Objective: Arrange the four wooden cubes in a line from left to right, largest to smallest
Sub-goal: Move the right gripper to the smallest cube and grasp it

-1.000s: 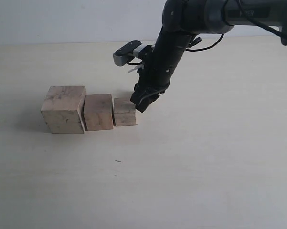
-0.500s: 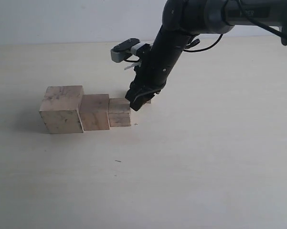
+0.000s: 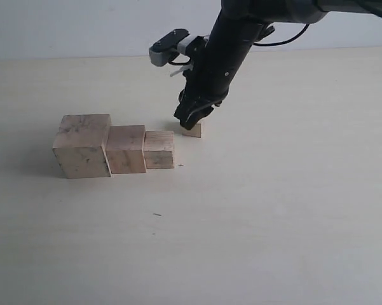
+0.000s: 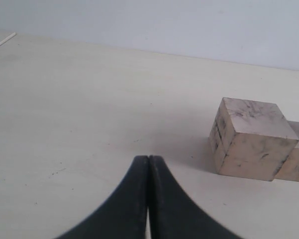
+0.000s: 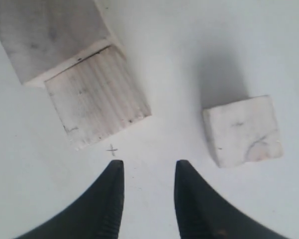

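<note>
Three wooden cubes stand touching in a row on the table: the largest cube [image 3: 82, 145] on the left, the second cube [image 3: 127, 149] beside it, the third cube [image 3: 159, 149] on the right. The smallest cube [image 3: 192, 129] sits apart, behind and to the right of the row. My right gripper [image 3: 194, 115] hovers open just above the smallest cube, nothing between its fingers. In the right wrist view the smallest cube [image 5: 243, 130] and third cube [image 5: 97, 96] lie beyond the open gripper [image 5: 147, 164]. My left gripper [image 4: 149, 159] is shut and empty, the scribbled largest cube [image 4: 251, 138] ahead of it.
The pale tabletop [image 3: 273, 210] stretches bare in front and to the right of the row. A small pencil cross [image 5: 112, 149] marks the surface right of the third cube. A white wall runs along the back edge.
The right gripper pushed the three cubes leftward until they touch, then lifted and drew back to hover over the smallest cube, which now shows.
</note>
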### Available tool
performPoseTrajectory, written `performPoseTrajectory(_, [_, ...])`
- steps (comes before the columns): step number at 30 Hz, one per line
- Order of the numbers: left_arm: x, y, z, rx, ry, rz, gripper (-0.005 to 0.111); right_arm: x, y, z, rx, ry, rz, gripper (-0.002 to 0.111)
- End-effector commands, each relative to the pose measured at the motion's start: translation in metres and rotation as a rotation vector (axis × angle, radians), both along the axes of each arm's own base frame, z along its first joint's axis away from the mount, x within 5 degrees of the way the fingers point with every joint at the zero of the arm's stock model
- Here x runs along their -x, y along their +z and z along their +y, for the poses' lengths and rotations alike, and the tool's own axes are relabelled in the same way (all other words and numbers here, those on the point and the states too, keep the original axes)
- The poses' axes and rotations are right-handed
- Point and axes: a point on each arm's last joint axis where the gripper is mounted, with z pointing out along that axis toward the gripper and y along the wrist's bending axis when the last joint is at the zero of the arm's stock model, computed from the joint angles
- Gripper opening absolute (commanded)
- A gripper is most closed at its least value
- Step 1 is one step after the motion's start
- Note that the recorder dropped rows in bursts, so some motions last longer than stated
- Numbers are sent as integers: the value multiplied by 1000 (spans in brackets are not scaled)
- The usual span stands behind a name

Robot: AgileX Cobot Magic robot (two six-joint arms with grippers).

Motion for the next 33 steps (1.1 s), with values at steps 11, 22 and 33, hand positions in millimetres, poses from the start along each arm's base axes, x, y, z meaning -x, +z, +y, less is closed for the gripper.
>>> performPoseTrajectory(11, [0, 1, 0, -2, -5, -11, 0, -20, 7, -3, 18, -34, -218, 56])
performPoseTrajectory(22, [0, 1, 0, -2, -5, -11, 0, -30, -31, 1, 36, 43, -252, 72])
performPoseTrajectory(33, [0, 1, 0, -2, -5, -11, 0, -39, -47, -6, 34, 2, -236, 62])
